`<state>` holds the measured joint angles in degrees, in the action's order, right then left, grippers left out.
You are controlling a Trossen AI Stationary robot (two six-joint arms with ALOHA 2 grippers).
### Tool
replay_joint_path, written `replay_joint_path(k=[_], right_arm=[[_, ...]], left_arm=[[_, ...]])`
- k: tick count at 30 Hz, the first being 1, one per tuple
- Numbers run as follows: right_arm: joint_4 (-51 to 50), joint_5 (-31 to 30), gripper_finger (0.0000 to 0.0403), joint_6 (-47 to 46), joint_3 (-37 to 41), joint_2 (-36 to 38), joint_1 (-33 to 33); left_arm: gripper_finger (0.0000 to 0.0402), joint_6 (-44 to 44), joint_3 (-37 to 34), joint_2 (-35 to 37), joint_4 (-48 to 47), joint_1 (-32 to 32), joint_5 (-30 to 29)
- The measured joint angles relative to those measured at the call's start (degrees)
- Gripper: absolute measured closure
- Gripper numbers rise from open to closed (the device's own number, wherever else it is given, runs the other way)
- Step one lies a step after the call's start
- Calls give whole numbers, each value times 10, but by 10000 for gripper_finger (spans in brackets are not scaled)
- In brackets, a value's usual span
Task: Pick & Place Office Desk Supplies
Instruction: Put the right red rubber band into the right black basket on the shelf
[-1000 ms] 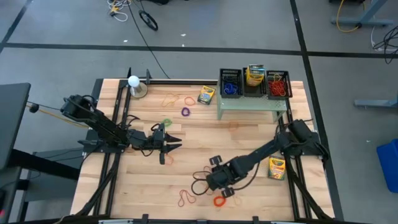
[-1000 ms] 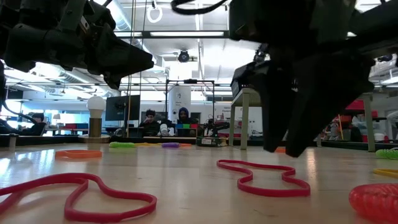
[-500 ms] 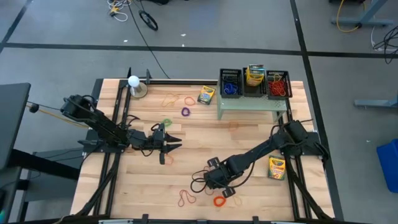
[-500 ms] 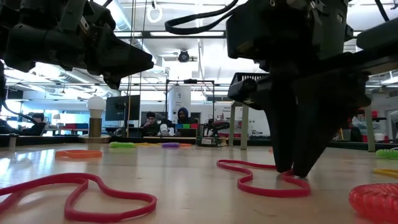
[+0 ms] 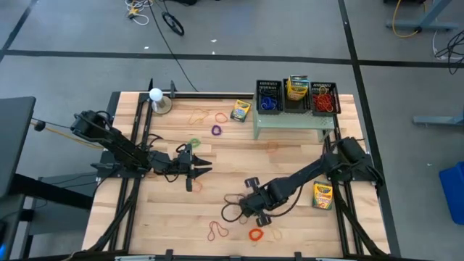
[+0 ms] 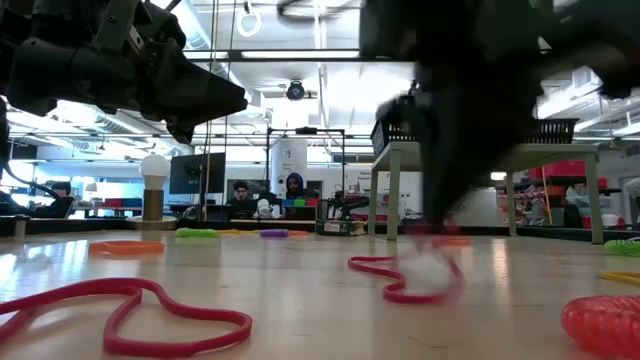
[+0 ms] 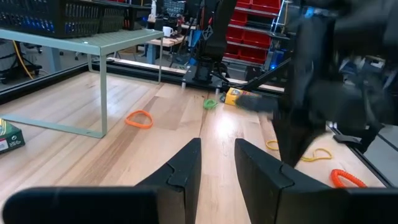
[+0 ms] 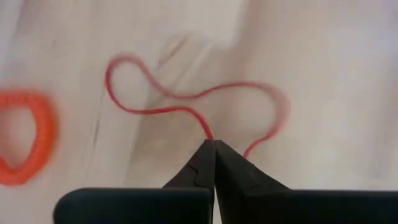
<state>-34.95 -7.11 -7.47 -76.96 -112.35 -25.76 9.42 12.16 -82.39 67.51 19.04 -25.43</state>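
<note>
A thin red rubber band lies near the table's front edge, with my right gripper shut on it from above; the same gripper shows in the high view. An orange coil ring and a second red band lie flat on the wood close by. My left gripper hovers level over the table's left middle, open and holding nothing, with its fingers apart. A crayon box lies at the right edge. My right gripper pinches one strand of the red band between its two fingertips. It comes steeply from above. The strand rises to the tips while the band's far loop lies slack on the wood.
A pale green stand at the far right carries three black bins. To the left of it lie a crayon box, tan and orange bands, a purple ring and a green ring. A white ball on a base stands far left.
My right gripper has come down onto the red band near the front edge, shut on one strand, and started up again. The pinched part of the band has come off the wood; its far loop has stayed.
</note>
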Motion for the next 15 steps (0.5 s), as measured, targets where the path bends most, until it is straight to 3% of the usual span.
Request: replay_joint_path(k=[5,15], right_arm=[[-44,-52,400,-64,0,54,3],[-195,-211,401,-195,0,220,26]], left_arm=[[298,0,0,0,1,0,0],[298,0,0,0,1,0,0]])
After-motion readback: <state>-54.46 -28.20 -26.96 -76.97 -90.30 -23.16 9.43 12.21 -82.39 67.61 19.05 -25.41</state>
